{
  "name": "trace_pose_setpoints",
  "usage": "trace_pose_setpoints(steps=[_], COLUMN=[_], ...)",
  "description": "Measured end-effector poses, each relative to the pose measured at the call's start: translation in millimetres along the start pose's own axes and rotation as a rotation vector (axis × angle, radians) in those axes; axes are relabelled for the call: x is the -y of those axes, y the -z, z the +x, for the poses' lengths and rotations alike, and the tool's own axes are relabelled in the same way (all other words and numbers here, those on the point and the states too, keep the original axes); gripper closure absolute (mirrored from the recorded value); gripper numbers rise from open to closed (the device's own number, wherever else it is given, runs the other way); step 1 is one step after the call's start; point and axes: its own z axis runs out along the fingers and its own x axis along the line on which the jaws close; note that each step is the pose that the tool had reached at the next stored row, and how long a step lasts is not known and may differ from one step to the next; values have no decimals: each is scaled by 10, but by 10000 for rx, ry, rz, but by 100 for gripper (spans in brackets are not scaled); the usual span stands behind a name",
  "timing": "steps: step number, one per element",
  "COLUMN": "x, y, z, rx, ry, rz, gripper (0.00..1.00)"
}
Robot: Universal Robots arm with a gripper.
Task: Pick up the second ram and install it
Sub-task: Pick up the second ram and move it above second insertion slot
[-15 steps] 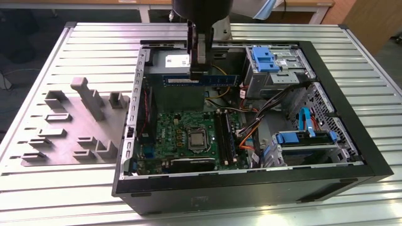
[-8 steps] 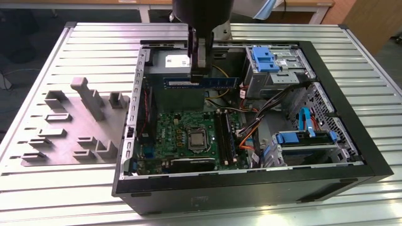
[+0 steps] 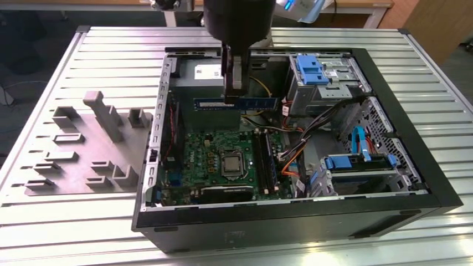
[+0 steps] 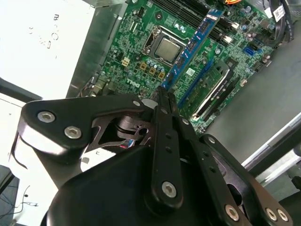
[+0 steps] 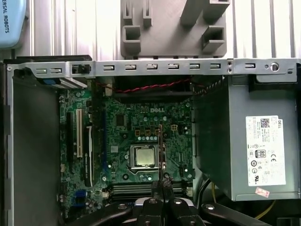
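Observation:
My gripper hangs over the open computer case and is shut on the second ram, a slim blue stick held level above the case's rear half. In the second wrist view the second ram runs out from the gripper across the green motherboard. Seen edge-on in the first wrist view, the second ram is a thin line beside the processor, with the gripper closed around it. The black memory slots lie well below the stick, on the motherboard.
A grey fixture plate with upright holders lies on the slatted table at the exterior view's left. Inside the case are the power supply, blue drive brackets and loose cables.

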Motion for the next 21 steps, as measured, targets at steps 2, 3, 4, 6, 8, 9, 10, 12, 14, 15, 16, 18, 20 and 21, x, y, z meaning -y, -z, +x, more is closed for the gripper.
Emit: trace_pose_setpoints(steps=[2, 3, 4, 6, 8, 9, 10, 12, 14, 15, 16, 18, 20, 21], x=[1, 2, 3, 4, 5, 6, 7, 8, 11, 12, 13, 15, 17, 19], y=[-36, -55, -73, -110, -145, -163, -183, -218, -255, -272, -292, -327, -364, -381], z=[1, 2, 3, 4, 5, 6, 7, 9, 10, 11, 12, 13, 15, 16], rx=[0, -1, -1, 2, 1, 1, 1, 0, 1, 0, 0, 1, 1, 1], ry=[0, 0, 0, 0, 0, 0, 0, 1, 1, 0, 0, 0, 0, 1], rz=[0, 0, 0, 0, 0, 0, 0, -1, 0, -1, -1, 0, 0, 0], gripper=[88, 88, 88, 88, 88, 88, 88, 88, 88, 88, 88, 88, 88, 88])
